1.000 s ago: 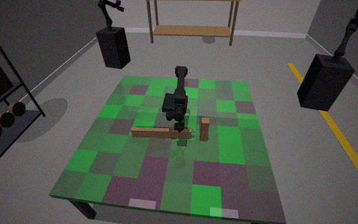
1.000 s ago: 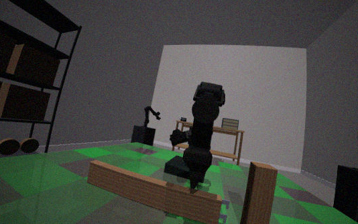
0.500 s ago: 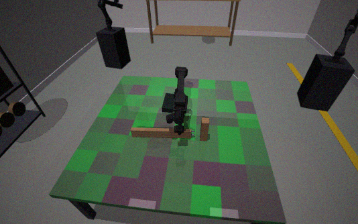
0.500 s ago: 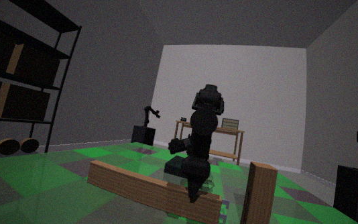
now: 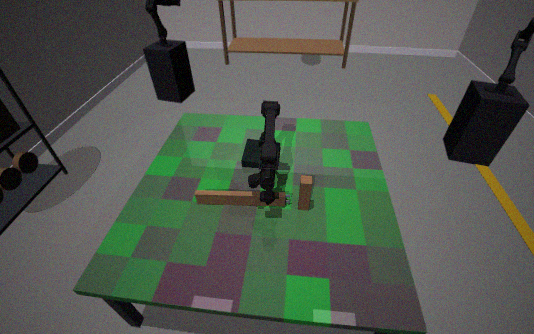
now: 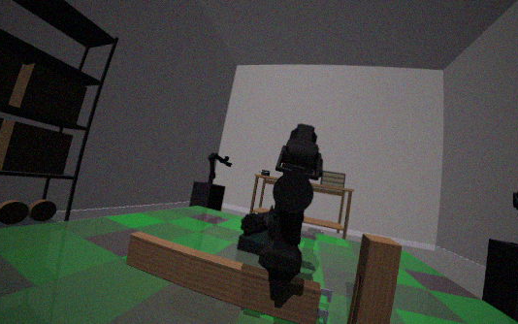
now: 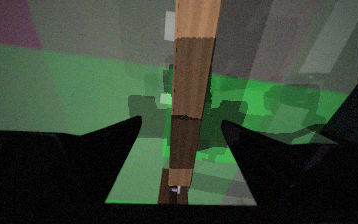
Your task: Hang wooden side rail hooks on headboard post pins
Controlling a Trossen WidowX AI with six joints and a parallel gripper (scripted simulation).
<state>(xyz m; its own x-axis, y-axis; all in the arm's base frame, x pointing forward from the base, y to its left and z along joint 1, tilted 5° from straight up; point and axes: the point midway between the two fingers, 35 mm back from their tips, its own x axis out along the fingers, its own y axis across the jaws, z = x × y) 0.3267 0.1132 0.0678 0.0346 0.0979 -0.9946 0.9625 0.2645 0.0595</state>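
The wooden side rail (image 5: 226, 198) (image 6: 190, 267) (image 7: 192, 75) lies along the table, its right end near the post. The steel hooks (image 5: 288, 199) (image 6: 325, 303) (image 7: 176, 189) stick out of that end, with a gap between them and the post. The headboard post (image 5: 305, 192) (image 6: 379, 276) (image 7: 164, 187) stands upright; its slot and pins cannot be made out. My gripper (image 5: 269, 198) (image 6: 278, 300) (image 7: 182, 121) is open, pointing down over the rail's right part. In the wrist view one finger shows on each side of the rail, touching nothing visible. The exact fingertip height is unclear.
The arm's dark base (image 5: 252, 153) (image 6: 253, 243) stands on the patterned table (image 5: 343, 215) behind the rail. Beyond the table are two pedestals (image 5: 170, 72) (image 5: 483, 125) with other arms, a shelf rack (image 6: 93, 97) on the left and a wooden bench (image 5: 286, 46) at the back.
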